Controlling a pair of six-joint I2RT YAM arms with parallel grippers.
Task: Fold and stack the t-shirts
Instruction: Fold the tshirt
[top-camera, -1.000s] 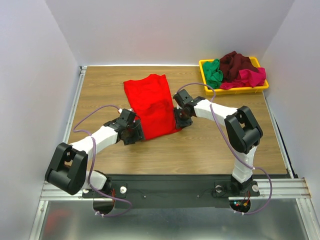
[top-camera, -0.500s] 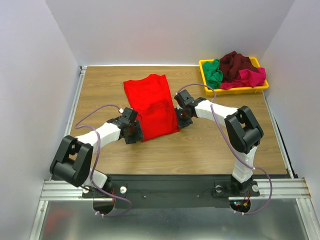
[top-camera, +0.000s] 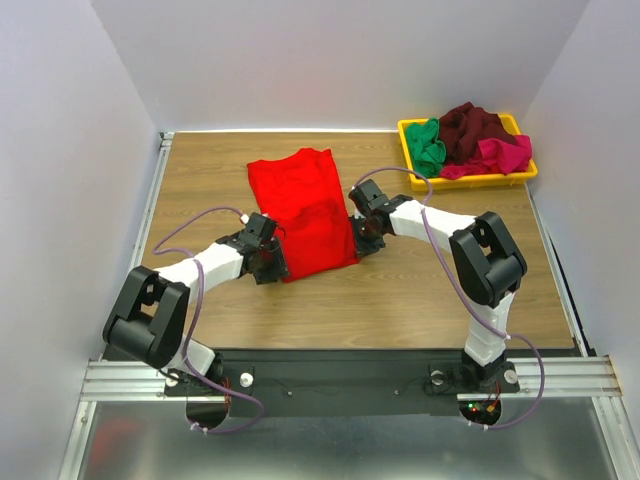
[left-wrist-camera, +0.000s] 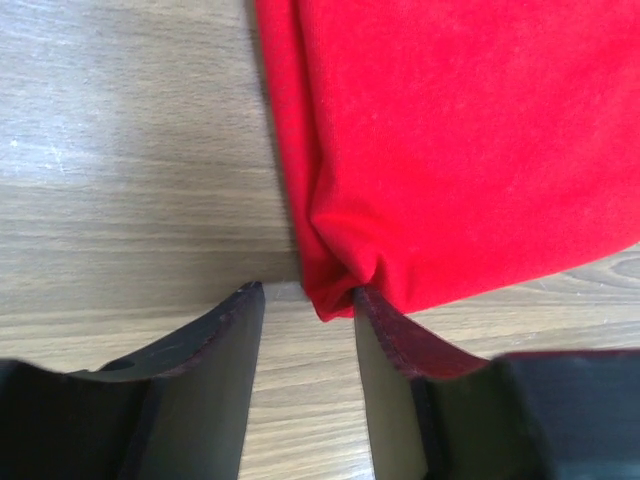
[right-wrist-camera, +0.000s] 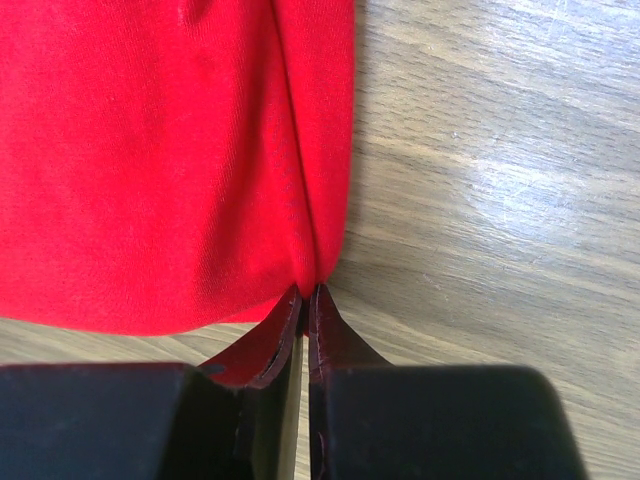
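The bright red t-shirt (top-camera: 305, 205) lies folded lengthwise into a long strip on the wooden table. My left gripper (top-camera: 277, 268) is at its near left corner. In the left wrist view the jaws stand apart (left-wrist-camera: 308, 292), and the red corner (left-wrist-camera: 330, 295) pokes between the tips, touching the right finger (left-wrist-camera: 385, 325). My right gripper (top-camera: 358, 240) is at the shirt's near right edge. In the right wrist view it is shut (right-wrist-camera: 308, 290), pinching a fold of the red cloth (right-wrist-camera: 150, 150). Green (top-camera: 428, 145), dark maroon (top-camera: 470, 125) and magenta-pink (top-camera: 500, 155) t-shirts lie crumpled in the tray.
The yellow tray (top-camera: 404, 128) sits at the table's back right corner. White walls close in the table on three sides. Bare wood (top-camera: 420, 290) shows in front of the shirt and to its left.
The left gripper slid in to the shirt's near left corner and its jaws narrowed. The right gripper closed on the shirt's right edge.
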